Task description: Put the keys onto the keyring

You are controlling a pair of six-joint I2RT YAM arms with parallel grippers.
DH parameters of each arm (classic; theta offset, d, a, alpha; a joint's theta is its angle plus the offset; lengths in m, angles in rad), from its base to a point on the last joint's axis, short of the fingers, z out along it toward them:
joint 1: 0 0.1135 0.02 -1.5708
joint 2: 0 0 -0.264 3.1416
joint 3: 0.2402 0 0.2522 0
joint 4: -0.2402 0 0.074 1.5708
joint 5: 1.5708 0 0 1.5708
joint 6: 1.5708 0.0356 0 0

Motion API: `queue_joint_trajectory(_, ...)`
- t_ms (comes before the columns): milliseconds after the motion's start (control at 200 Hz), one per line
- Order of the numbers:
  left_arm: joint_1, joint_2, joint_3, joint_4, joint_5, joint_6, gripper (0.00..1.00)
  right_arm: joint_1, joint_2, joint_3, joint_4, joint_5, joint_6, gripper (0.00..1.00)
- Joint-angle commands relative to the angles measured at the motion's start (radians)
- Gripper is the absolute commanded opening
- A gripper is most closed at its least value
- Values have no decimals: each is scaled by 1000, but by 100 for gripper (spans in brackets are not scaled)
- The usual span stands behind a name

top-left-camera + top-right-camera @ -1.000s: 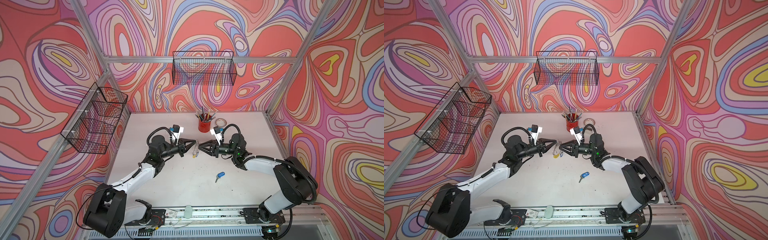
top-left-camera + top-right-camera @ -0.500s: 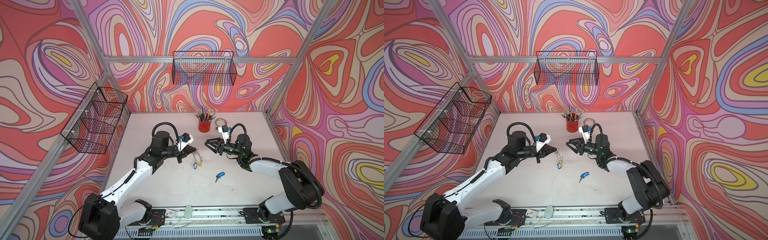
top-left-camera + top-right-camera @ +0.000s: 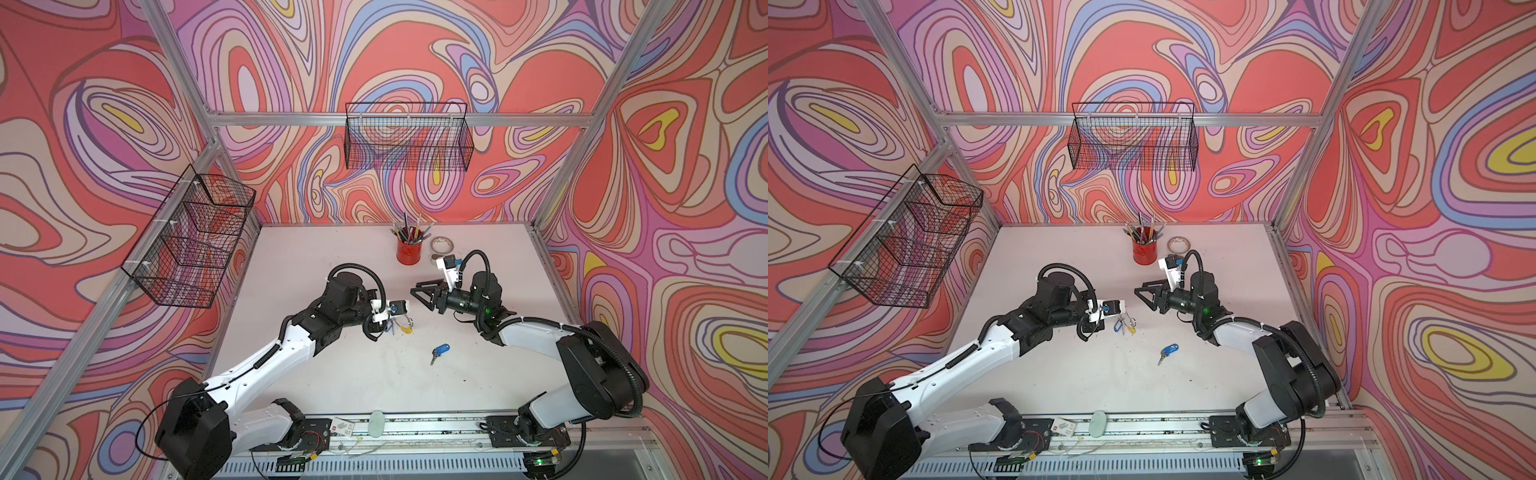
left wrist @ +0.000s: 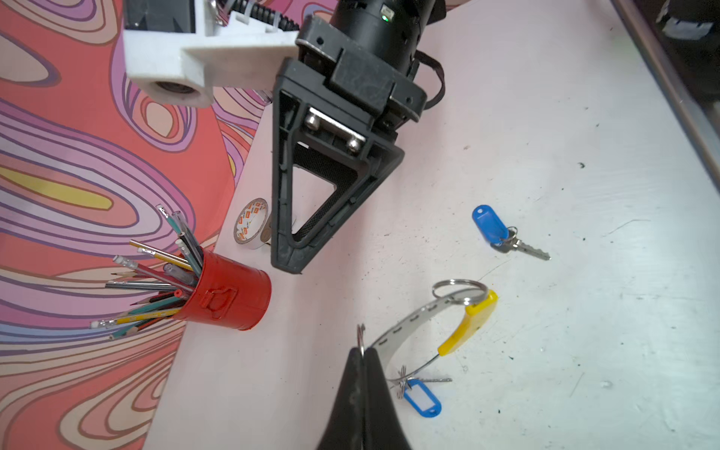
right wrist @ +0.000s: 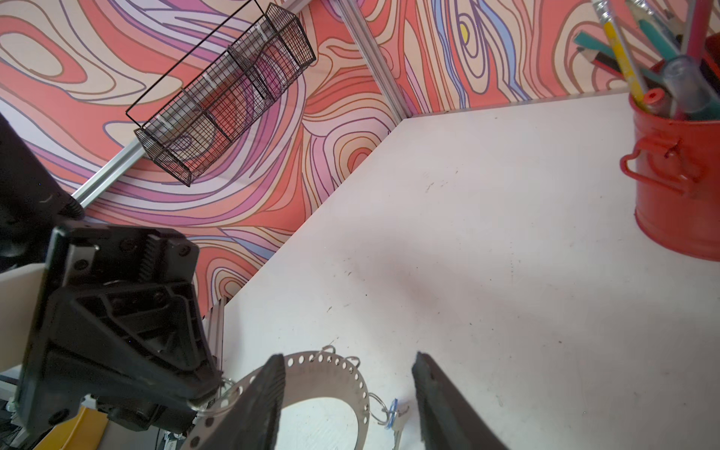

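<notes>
Left pincer (image 4: 363,356): clenched on a small wire loop of the keyring (image 4: 409,323), right at the perforated band.
Right pincer (image 5: 348,355): released, jaws well apart with nothing between them. It hovers facing the hoop and does not touch it.
Keyring place: mid-surface (image 3: 311,249), between the 2 arms, hanging from the left pincer. I cannot tell whether its low edge touches the surface.
Hung key (image 4: 422,402): 1 key already dangles from the hoop by its split ring, near the lower end of the yellow segment (image 4: 467,327).
Loose key (image 3: 439,351): lies flat on the surface near the hoop, on the side toward the arm bases, touching nothing.
Progress: I judge 1 of 2 keys on. The loose key is the step in hand, likely for the right pincer.
Key handling: probably light, stiff and slick. The blade lies too flat to nip easily.
Where to hold: the blue tag (image 4: 489,226) looks thicker and less slippery, so it is the better hold. The key will likely swing under it on its split ring.
Hoop handling: thin metal, likely springy. Held by 1 loop, it may twist or sway when pushed.
Risk: a pinch on the blade could skid the key across the surface, and a swaying hoop would make threading harder.
</notes>
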Motion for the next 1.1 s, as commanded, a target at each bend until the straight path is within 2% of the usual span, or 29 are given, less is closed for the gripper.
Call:
queue_joint_trajectory(0,-21,8,2,-1,-84,133,0,1,-17,-9,-18,15,-32,57)
queue_joint_trajectory(436,-37,24,33,-31,-86,151,0,1,29,-14,9,-15,-24,55)
queue_joint_trajectory(736,-48,54,111,-179,-115,205,0,1,38,-26,31,-9,-21,55)
queue_joint_trajectory(811,-49,64,134,-210,-115,153,0,1,40,-28,36,-10,-17,55)
queue_joint_trajectory(1092,-48,95,254,-300,-103,-209,0,1,31,-21,31,17,-7,55)
